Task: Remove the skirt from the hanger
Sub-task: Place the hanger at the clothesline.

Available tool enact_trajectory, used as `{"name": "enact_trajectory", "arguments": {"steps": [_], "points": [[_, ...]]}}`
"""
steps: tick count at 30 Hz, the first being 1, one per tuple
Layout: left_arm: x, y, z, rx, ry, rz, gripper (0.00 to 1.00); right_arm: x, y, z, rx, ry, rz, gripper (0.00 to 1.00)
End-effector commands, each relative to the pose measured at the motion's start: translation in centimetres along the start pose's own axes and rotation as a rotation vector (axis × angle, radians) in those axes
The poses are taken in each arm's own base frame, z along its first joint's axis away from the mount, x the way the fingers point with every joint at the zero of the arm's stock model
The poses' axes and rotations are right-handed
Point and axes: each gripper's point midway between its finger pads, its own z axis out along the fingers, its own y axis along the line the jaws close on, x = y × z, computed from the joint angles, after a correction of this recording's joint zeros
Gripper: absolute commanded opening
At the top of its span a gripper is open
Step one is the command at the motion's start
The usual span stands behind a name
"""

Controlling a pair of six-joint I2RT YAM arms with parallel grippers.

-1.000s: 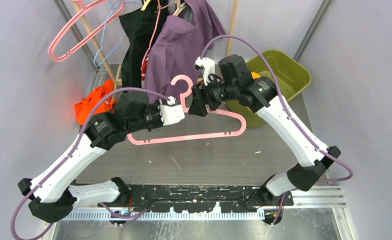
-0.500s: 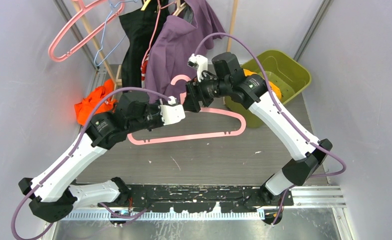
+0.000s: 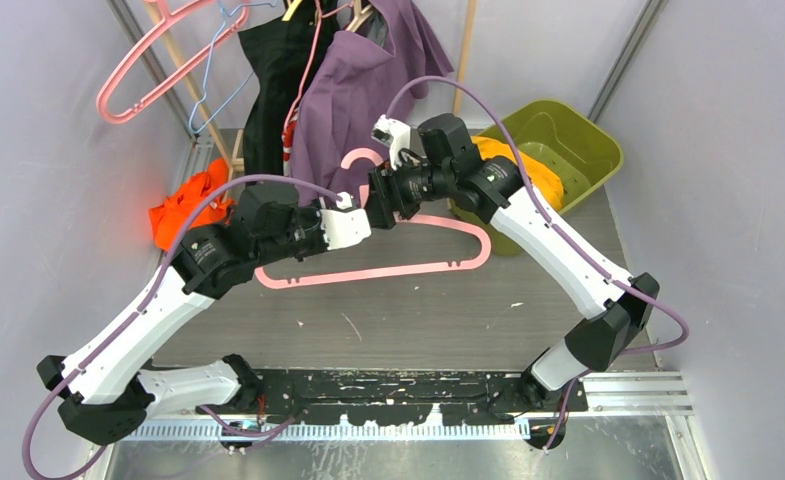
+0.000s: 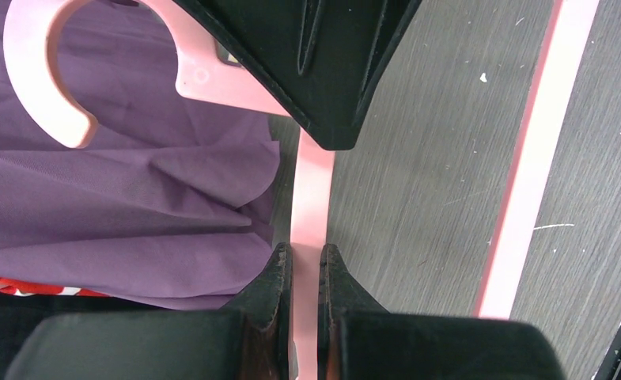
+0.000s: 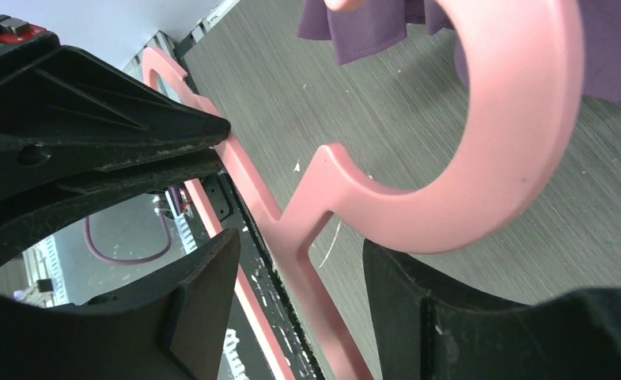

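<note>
– Right arm has edged left over the last second. The right gripper point(image 3: 378, 205) has slid along the pink hanger point(image 3: 398, 270) towards its neck, and the forearm has uncovered more of the green bin point(image 3: 588, 135). The left arm and the hanger have not shifted.

– From above, where is the skirt?

– It's not on the hanger, which is held bare above the table point(image 3: 418, 330). An orange cloth point(image 3: 513, 160) lies in the bin, and I'd take that for it. But an orange heap point(image 3: 183, 205) also sits at the table's far left, so I can't be sure.

– And the left gripper point(image 3: 360, 222)?

– The left wrist view settles it. Both fingers point(image 4: 271, 285) are pinched tight on one sloping arm of the hanger, with no gap. The hook point(image 4: 38, 95) shows against a purple garment point(image 4: 133, 206).

– And the right wrist view?

– The jaws stand well apart. There is one finger point(image 5: 204, 301) on either side of the hanger's other sloping arm, beside the neck, and neither touches the pink as far as I can see. It holds nothing.

– Which step is this, then?

– The removal looks done, I'd say, and this reads as a handover of the empty hanger. The next move calls for the right jaws to close squarely on the sloping arm beside the neck. Only then should the left let go, or the hanger may swivel or drop.
</note>
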Motion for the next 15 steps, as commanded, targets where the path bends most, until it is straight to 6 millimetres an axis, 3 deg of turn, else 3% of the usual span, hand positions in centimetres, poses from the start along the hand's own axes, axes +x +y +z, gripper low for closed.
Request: {"name": "enact_trajectory", "arguments": {"steps": [1, 8, 15], "points": [[-2.4, 2.5, -1.0, -0.088, -0.079, 0.012, 0.00, -2.1, 1.8, -0.7, -0.058, -0.078, -0.040, 0.61], [-2.3, 2.5, -0.5, -0.088, -0.074, 0.013, 0.00, -1.4, 2.1, -0.5, -0.083, -0.036, -0.029, 0.27], [-2.6, 2.6, -0.3, -0.093, -0.086, 0.007, 0.00, -0.7, 2.5, -0.7, -0.104, -0.010, -0.011, 0.18]]}}
